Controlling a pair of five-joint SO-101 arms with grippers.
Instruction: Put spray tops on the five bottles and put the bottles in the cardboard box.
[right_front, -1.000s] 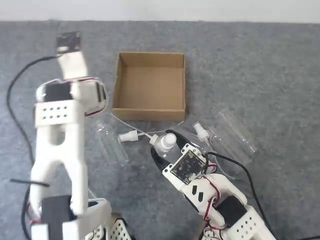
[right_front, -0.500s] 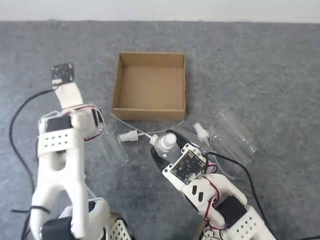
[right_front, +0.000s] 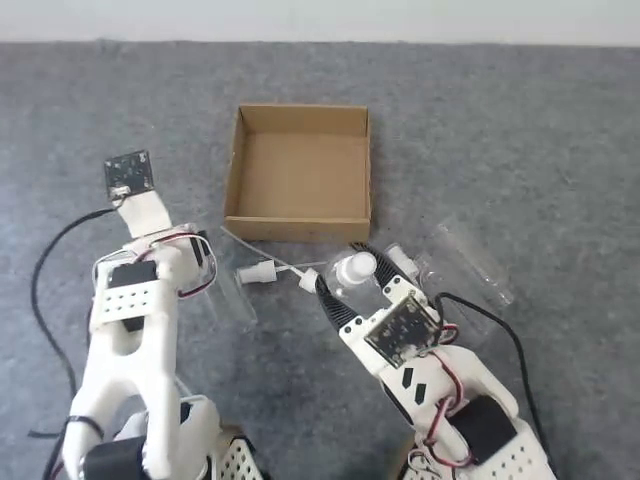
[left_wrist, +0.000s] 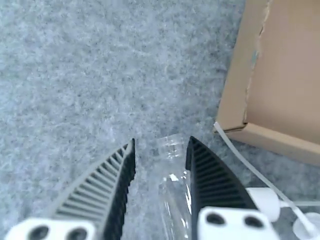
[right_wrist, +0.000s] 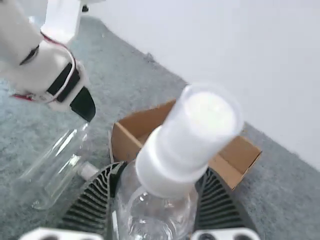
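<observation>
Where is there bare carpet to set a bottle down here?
Bare carpet lies right of the cardboard box and along the strip beyond it. The box front is crowded: loose spray top, lying bottles, left tool, right tool holding a capped bottle.

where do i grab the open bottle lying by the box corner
Take the bottle just behind its neck, from straight above, one finger on each long side: it lies flat on the carpet, and the left gripper hovers open astride it.
</observation>
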